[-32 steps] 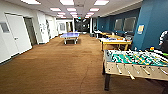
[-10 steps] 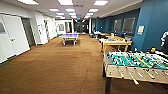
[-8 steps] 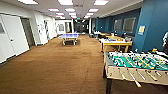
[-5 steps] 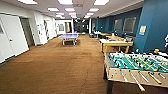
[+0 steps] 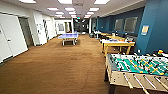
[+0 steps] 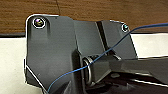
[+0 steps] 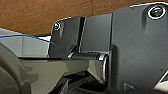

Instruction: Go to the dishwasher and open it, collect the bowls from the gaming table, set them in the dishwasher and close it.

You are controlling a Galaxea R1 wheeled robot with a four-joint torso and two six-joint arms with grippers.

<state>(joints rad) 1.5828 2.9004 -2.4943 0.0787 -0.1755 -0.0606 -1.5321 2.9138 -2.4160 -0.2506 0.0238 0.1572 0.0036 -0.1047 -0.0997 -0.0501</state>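
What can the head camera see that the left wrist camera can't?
The head view shows the big room: the table-football table with its green field at right, a blue table-tennis table farther down, a wooden table, blue walls and white doors. The left wrist view instead shows the robot's own dark plate up close, with a thin blue wire across it. Both show the brown carpet.

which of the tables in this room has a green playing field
The table-football table, nearest the camera at the lower right of the head view. The ping-pong table farther down the room is blue-topped, and the wooden table has a whitish top.
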